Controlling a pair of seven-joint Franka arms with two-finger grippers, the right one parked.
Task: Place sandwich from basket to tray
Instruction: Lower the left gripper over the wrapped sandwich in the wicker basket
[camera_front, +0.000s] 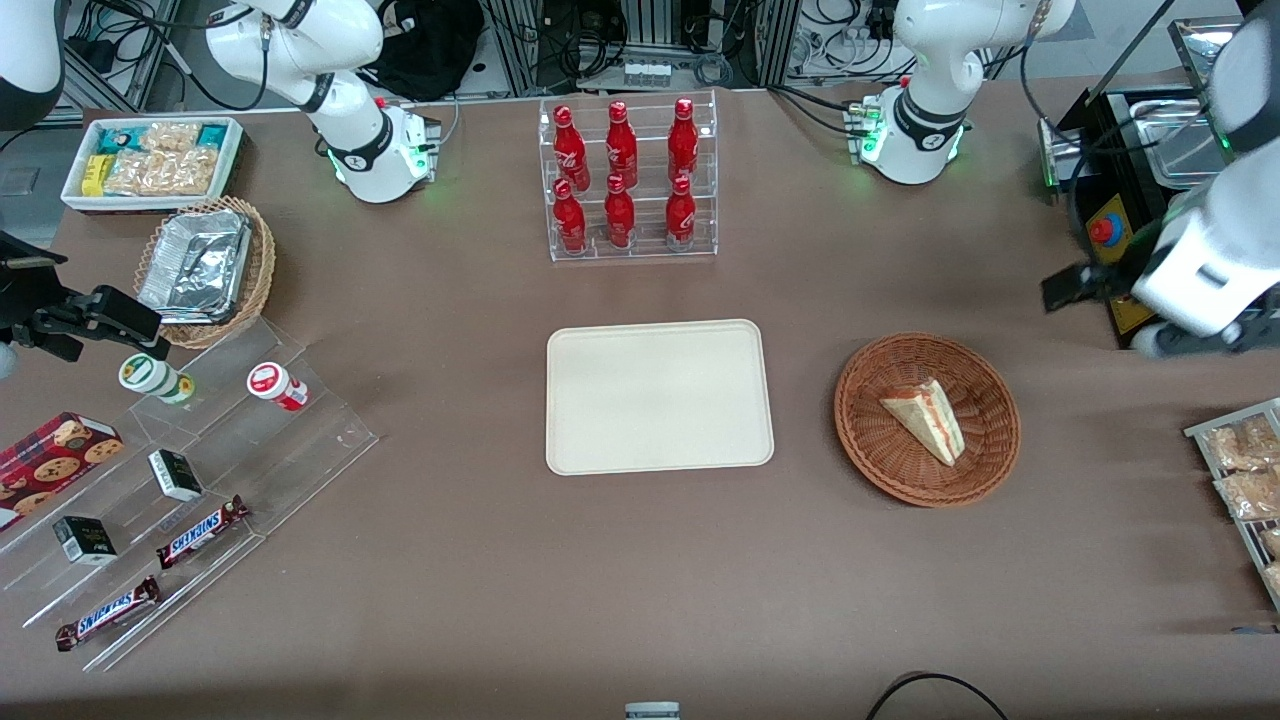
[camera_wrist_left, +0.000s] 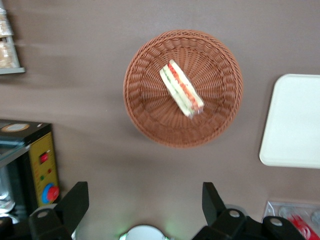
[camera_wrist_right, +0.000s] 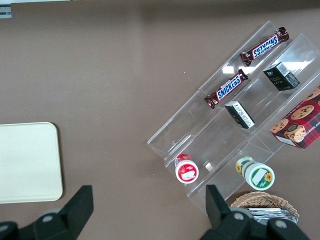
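The sandwich (camera_front: 925, 418) (camera_wrist_left: 181, 88), a pale bread wedge with red and green filling along its edge, lies in the reddish-brown wicker basket (camera_front: 868, 440) (camera_wrist_left: 145, 100). The cream tray (camera_front: 660, 397) (camera_wrist_left: 295, 120) lies flat beside the basket, toward the parked arm's end, with nothing on it. My left gripper (camera_front: 1075, 285) (camera_wrist_left: 144, 200) hangs high above the table, apart from the basket, a little farther from the front camera than it and toward the working arm's end. Its fingers (camera_wrist_left: 75, 200) stand wide open with only bare table between them.
A black control box with a red button (camera_front: 1110, 235) (camera_wrist_left: 42, 165) stands close to my gripper. A rack of snack packets (camera_front: 1245, 470) sits at the working arm's table edge. A clear rack of red bottles (camera_front: 630, 180) stands farther from the front camera than the tray.
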